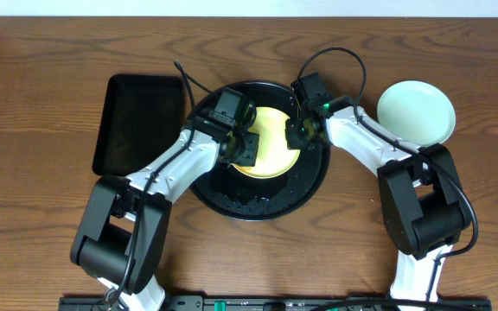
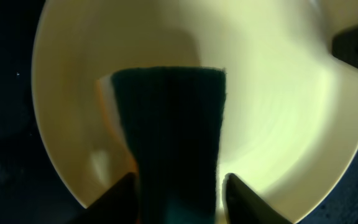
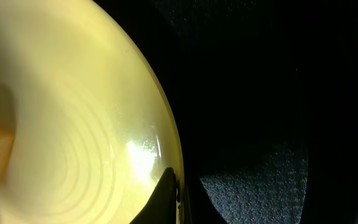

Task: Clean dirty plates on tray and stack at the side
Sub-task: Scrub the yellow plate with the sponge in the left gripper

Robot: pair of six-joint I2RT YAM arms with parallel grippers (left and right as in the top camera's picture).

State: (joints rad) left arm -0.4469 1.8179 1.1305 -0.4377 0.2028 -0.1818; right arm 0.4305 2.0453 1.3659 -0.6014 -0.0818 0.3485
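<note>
With the left gripper (image 2: 179, 196) clamped on a sponge (image 2: 169, 137) pressed to the yellow plate (image 2: 284, 106) in the tray (image 1: 258, 207), and the right gripper (image 1: 299, 131) seemingly pinching its rim, hard scrubbing could wrench it free.

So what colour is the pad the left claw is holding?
The pad is dark green; left wrist view shows it best.

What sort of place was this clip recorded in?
Probably a robot lab bench staged for dishwashing, not a real kitchen: a brown wood-grain table, a pale yellow round plastic plate on a large round glossy black tray, and a dark green sponge in the left tool.
</note>
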